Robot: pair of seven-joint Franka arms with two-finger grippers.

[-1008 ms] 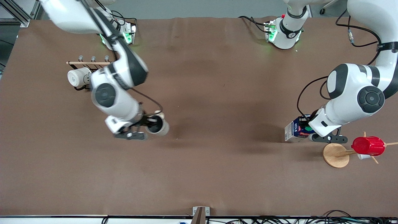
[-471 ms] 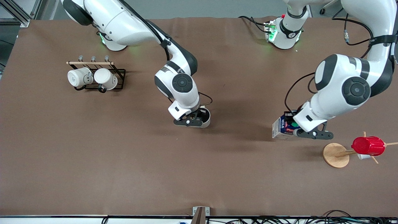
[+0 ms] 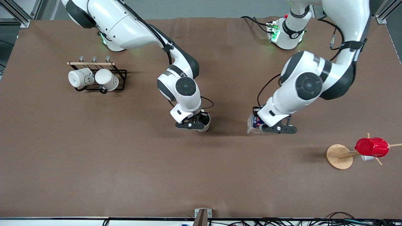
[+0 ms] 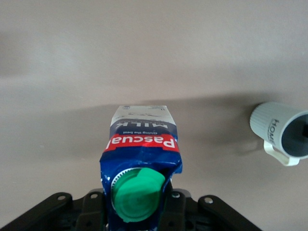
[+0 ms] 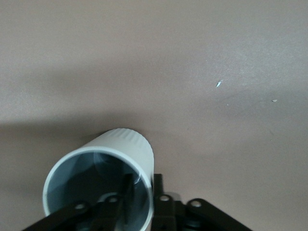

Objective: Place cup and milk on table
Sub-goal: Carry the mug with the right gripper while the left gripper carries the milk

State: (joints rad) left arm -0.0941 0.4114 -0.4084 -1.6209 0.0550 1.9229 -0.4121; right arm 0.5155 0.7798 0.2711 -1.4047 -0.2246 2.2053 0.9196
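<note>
Brown table (image 3: pixel 94 163) lies under me: my right gripper (image 3: pixel 196 123) opens around the cup's rim, my left gripper (image 3: pixel 272 127) clamps the milk (image 3: pixel 253 124), both mid-table. Releasing tilted could topple either.

Under me spreads a matte brown sheet (image 3: pixel 94 175), lit evenly, with soft shadows pooling near its middle. A black wire rack (image 3: pixel 121 78) with a wooden rail stands toward my right arm's end. A round wooden stand (image 3: pixel 337 157) sits toward my left arm's end. Cables (image 3: pixel 314 222) trail along the edge nearest the front camera.
</note>
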